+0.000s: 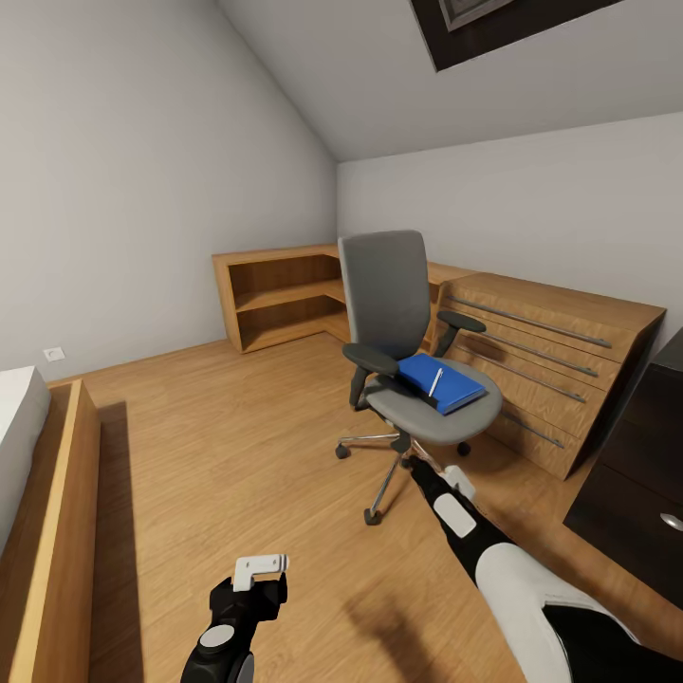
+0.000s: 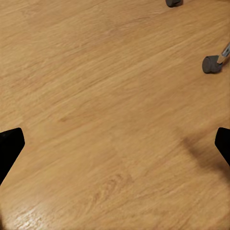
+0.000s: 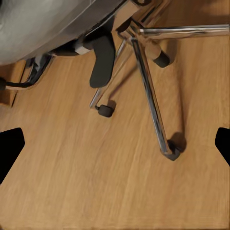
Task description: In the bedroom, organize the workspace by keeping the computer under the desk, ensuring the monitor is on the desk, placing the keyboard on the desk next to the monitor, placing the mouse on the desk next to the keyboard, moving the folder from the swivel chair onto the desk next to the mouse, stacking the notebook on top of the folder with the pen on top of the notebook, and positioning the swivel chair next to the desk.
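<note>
Left gripper (image 1: 249, 586) hangs over bare plank floor (image 1: 247, 455), fingers spread, holding nothing. Ahead and to its right stands the swivel chair (image 1: 403, 351), well apart from the desk's black drawers (image 1: 640, 465). The blue folder (image 1: 441, 381) lies on the seat, a pen (image 1: 434, 382) on it: folder transfer not yet done. Right gripper (image 1: 417, 467) reaches beneath the seat edge, fingers apart, empty. The wooden shelf unit (image 1: 280, 296) compartments appear vacant.

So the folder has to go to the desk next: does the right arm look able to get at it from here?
Probably yes. The right gripper is extended just below the chair's seat front, and the folder lies on top, with only a pen on it.
</note>
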